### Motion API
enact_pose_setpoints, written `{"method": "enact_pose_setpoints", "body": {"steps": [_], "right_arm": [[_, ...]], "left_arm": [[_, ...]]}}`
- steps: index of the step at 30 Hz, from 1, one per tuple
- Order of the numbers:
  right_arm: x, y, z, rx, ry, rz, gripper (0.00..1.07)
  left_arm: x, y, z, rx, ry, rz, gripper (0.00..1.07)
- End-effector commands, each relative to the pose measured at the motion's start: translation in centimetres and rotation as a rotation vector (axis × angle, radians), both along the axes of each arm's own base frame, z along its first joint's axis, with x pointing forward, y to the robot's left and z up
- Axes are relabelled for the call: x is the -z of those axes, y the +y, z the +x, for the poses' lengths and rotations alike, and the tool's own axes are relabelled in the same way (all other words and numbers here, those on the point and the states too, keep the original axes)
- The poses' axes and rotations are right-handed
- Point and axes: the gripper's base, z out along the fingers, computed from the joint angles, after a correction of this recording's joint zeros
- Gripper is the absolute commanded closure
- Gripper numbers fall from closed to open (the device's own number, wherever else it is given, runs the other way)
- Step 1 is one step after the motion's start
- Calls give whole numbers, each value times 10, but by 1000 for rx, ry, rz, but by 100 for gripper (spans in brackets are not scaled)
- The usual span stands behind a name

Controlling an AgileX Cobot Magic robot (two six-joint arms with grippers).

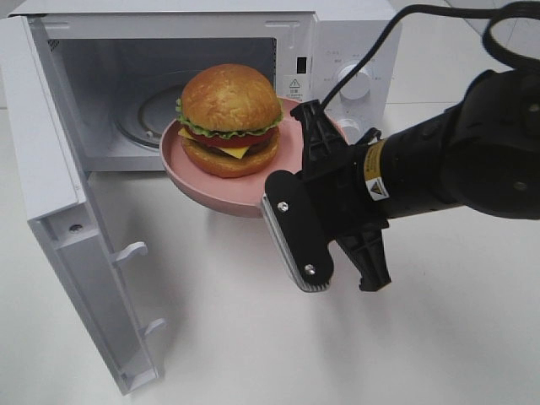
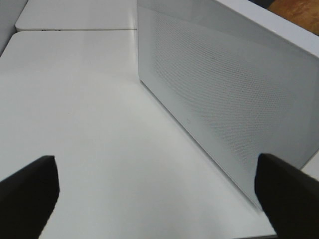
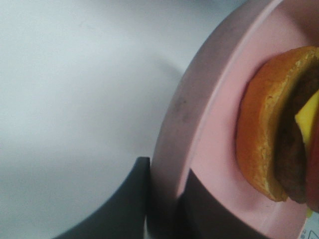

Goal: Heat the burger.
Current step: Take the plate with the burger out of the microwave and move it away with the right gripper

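The burger (image 1: pixel 229 120), with a golden bun, lettuce, tomato and cheese, sits on a pink plate (image 1: pixel 190 173) held in the air just in front of the open microwave (image 1: pixel 354 34). My right gripper (image 1: pixel 305 126) is shut on the plate's right rim, one finger above it and one below. In the right wrist view the fingers (image 3: pixel 124 199) pinch the plate rim (image 3: pixel 199 114), with the burger (image 3: pixel 264 134) beside them. My left gripper (image 2: pixel 159 199) is open and empty, and does not show in the exterior view.
The microwave door (image 1: pixel 59 211) is swung wide open to the left; the left wrist view faces its white meshed outer panel (image 2: pixel 234 84). A glass turntable (image 1: pixel 156 110) lies inside the cavity. White tabletop (image 1: pixel 211 337) extends in front.
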Motion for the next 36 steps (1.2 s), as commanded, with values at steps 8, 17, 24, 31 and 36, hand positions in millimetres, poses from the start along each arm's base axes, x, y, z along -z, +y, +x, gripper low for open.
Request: {"method": "enact_pose_setpoints", "body": {"steps": [8, 17, 24, 31, 36], "right_arm": [[-27, -28, -32, -9, -83, 92, 107], [-34, -58, -55, 69, -52, 13, 107], [-40, -72, -66, 146, -39, 32, 107], [-42, -87, -70, 305, 2, 14, 107], [-41, -94, -69, 413, 11, -1, 107]], "left_arm": [[1, 0, -2, 1, -14, -4, 6], [1, 0, -2, 1, -14, -4, 6], [1, 0, -2, 1, -14, -4, 6], [1, 0, -2, 1, -14, -4, 6], [1, 0, -2, 1, -14, -4, 6]]}}
